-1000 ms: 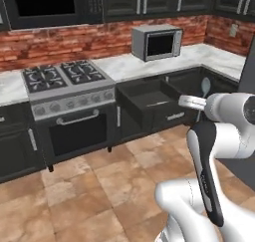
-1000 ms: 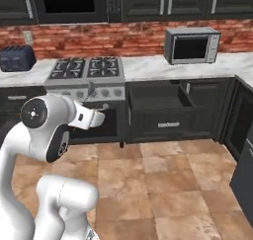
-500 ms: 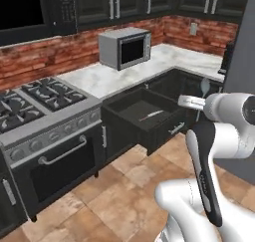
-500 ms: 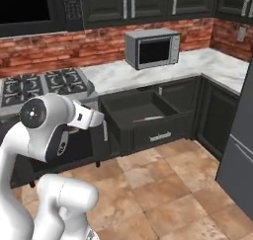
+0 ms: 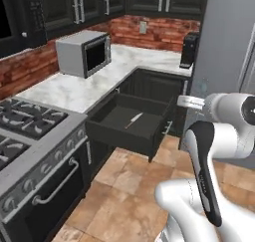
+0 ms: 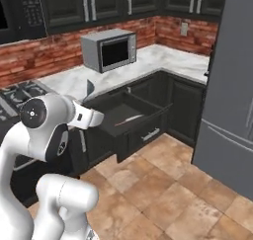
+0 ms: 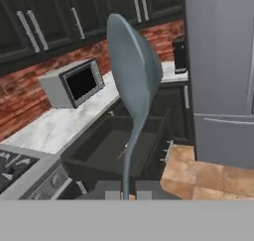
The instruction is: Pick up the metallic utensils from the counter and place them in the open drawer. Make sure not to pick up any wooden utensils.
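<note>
- Nearest: the tool (image 7: 128, 189) is clenched on the thin handle of a grey metal spoon (image 7: 134, 71). The handle is pinched between the two fingertips. The long axis runs straight away from the tool, and the broad bowl stands at the far end, turned face-on to the hand camera and slightly tilted.
- The spoon is carried in the air, short of the open drawer (image 5: 119, 136) and above the level of its rim. No contact with anything else is seen.
- Key relation: the open drawer lies ahead of the tool and lower. In the hand view its dark tray is partly covered by the spoon's handle, so the line of approach is judged nearly right. What is left is judged to be a forward and downward carry over the drawer's front wall.
- Inside the open drawer a small knife (image 5: 133, 120) is seen on the floor of the tray, near its middle, lying aslant. It is well apart from the spoon.
- Judgement: a release at the side of the tray away from the knife would avoid a landing on its blade.
- Behind the open drawer: a marble tabletop (image 7: 54, 128), with a microwave (image 7: 74, 84) standing on it against the brick wall.
- To the right of the open drawer: a tall grey fridge (image 7: 223, 61).
</note>
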